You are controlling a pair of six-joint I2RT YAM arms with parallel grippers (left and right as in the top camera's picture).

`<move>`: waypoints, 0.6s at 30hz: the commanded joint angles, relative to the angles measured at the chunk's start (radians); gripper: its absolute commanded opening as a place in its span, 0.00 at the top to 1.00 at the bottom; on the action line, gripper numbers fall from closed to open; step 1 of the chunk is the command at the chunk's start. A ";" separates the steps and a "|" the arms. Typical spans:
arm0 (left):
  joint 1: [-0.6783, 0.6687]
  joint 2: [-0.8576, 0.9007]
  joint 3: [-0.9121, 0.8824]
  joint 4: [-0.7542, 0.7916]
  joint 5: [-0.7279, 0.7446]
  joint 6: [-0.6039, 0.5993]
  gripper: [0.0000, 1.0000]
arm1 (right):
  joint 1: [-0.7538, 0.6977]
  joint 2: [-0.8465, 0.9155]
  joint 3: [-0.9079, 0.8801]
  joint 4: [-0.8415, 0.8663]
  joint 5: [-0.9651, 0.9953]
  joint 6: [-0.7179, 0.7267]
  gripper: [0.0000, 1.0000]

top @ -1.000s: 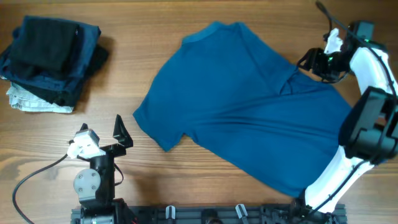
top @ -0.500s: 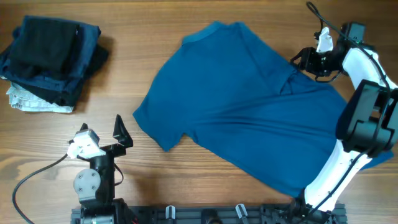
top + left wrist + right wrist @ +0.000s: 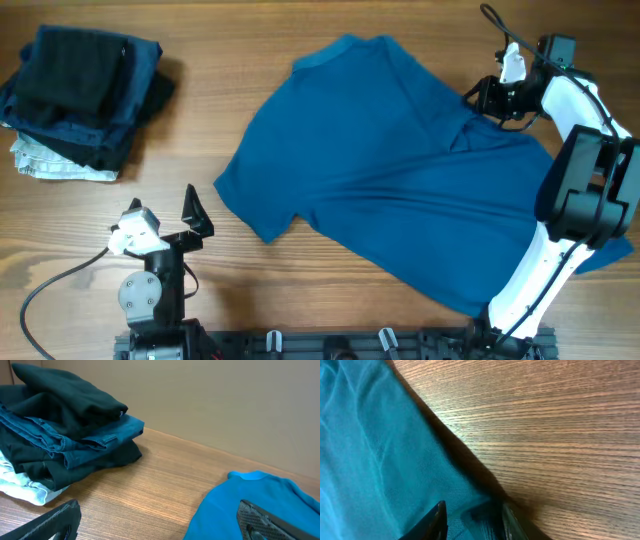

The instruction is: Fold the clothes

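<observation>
One soft, wrinkled mid-blue short-sleeved T-shirt (image 3: 400, 180) lies spread on the grainy wooden table (image 3: 300, 300), well apart from one stack of folded dark garments (image 3: 80, 90); the left gripper (image 3: 165, 215) gapes wide, while the right gripper (image 3: 472, 519) narrowly flanks the shirt's edge, and I cannot tell if it pinches.

Overhead looks straight down; both low, close wrist views share the T-shirt (image 3: 400, 170).
</observation>
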 commanded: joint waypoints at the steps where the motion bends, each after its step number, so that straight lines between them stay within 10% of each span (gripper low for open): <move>1: -0.006 -0.007 -0.006 0.003 -0.009 0.016 0.00 | 0.002 0.019 0.002 -0.013 0.060 -0.018 0.63; 9: -0.006 -0.007 -0.006 0.003 -0.009 0.016 0.00 | 0.002 0.019 0.002 -0.025 0.060 -0.017 0.96; 18: -0.006 -0.007 -0.006 0.003 -0.009 0.016 0.00 | 0.002 0.016 0.169 -0.093 0.056 -0.032 0.96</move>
